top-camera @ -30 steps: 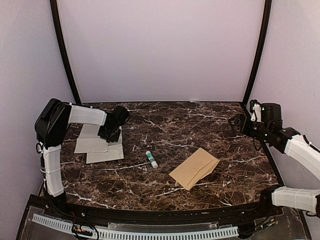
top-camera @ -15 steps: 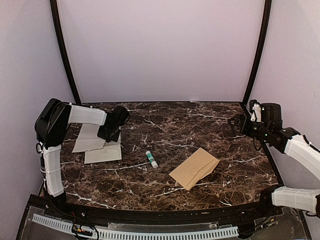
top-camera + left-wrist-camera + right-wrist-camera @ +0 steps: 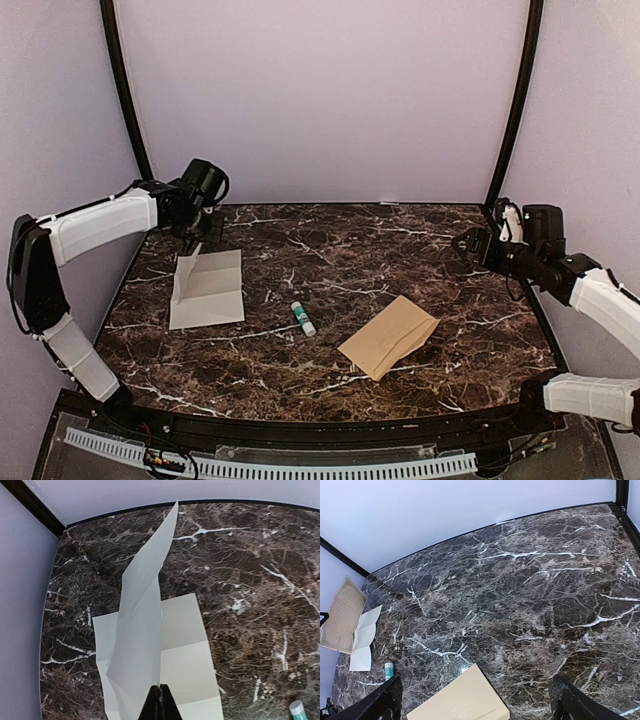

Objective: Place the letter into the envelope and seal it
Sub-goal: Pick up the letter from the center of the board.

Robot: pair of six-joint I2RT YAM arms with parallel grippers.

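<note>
1. Since a second ago we see the left gripper (image 3: 190,240) go from low over the paper to raised at the back-left of the table (image 3: 350,250), and a whole sheet has come up with it.
2. Left gripper: jaws pinched together on an edge of the letter. In the left wrist view the fingertips (image 3: 159,702) meet with the sheet clamped between them.
3. The gripped sheet stands up steeply and twists away from the tool. Another sheet lies flat on the marble under it, with fold creases visible.
4. Letter location: back-left part of the table, near the left edge and well apart from the envelope (image 3: 390,336).
5. Right gripper (image 3: 466,245): jaws spread wide, nothing between them. It hovers above the table near the right edge, touching nothing.
6. Envelope: flat on the marble, right of centre toward the near edge, turned diagonally. We can't tell the flap's state from these views.
7. A glue stick (image 3: 303,319) with a green band lies on its side between letter and envelope, touching neither.
</note>
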